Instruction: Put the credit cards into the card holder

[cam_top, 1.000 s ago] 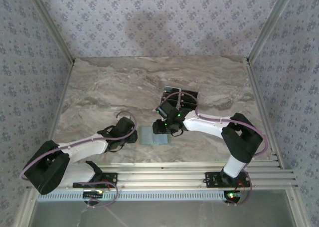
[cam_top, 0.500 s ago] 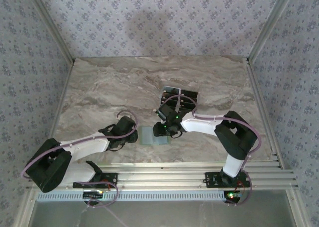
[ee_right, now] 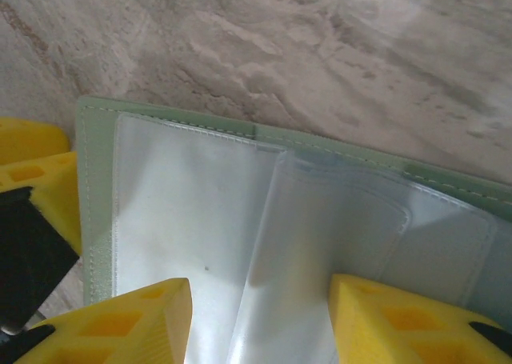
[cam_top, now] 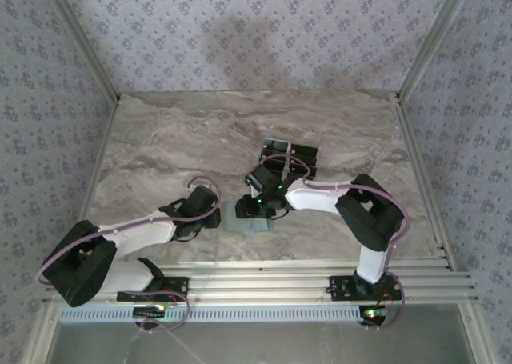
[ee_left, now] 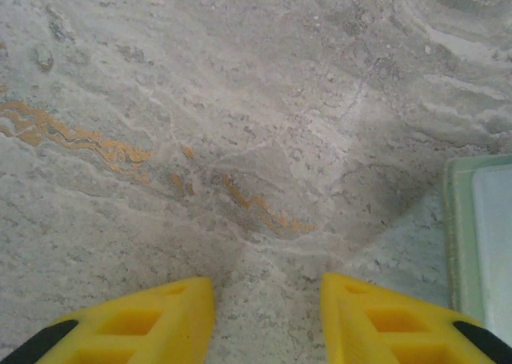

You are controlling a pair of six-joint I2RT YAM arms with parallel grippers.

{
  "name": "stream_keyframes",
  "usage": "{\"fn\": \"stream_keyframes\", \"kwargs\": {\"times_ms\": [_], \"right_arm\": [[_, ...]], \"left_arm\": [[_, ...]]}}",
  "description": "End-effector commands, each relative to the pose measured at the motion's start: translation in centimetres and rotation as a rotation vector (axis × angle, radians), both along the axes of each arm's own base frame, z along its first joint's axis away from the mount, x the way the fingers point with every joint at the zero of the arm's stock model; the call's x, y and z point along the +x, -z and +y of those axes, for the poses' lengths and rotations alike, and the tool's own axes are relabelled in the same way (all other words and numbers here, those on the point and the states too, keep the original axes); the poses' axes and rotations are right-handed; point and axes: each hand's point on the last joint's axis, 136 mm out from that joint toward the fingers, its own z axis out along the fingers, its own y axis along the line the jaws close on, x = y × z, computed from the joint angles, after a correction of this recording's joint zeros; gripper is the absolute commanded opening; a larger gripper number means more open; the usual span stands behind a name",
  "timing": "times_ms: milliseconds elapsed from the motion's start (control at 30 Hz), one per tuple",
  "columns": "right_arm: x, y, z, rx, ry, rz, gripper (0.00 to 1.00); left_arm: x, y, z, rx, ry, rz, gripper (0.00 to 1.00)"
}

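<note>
A pale-green, soft folding card holder [ee_right: 264, 212] lies opened flat on the grey marble counter [cam_top: 176, 140]. Its clear sleeves sit directly beneath the right jaws, which stand apart and grip nothing. The left jaws, also apart and empty, are over bare counter with the holder's edge just to their right. Small black credit cards [cam_top: 290, 154] lie beyond the right jaws.

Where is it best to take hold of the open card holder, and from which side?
Probably the card holder's bare green border on the left arm's side, coming in low along the table: it lies flat and open, so only an edge gives the fingers purchase.
</note>
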Motion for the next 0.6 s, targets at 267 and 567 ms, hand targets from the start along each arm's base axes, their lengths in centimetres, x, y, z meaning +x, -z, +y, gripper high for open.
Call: {"fn": "stream_keyframes", "kwargs": {"times_ms": [267, 567], "right_arm": [[-0.6, -1.2, 3.2, 0.039, -0.046, 0.043, 0.51], [-0.4, -1.6, 5.0, 0.049, -0.07, 0.042, 0.51]], "left_arm": [[-0.9, 2.0, -0.1, -0.023, 0.001, 0.046, 0.41], [-1.1, 1.7, 0.6, -0.022, -0.031, 0.036, 0.41]]}}
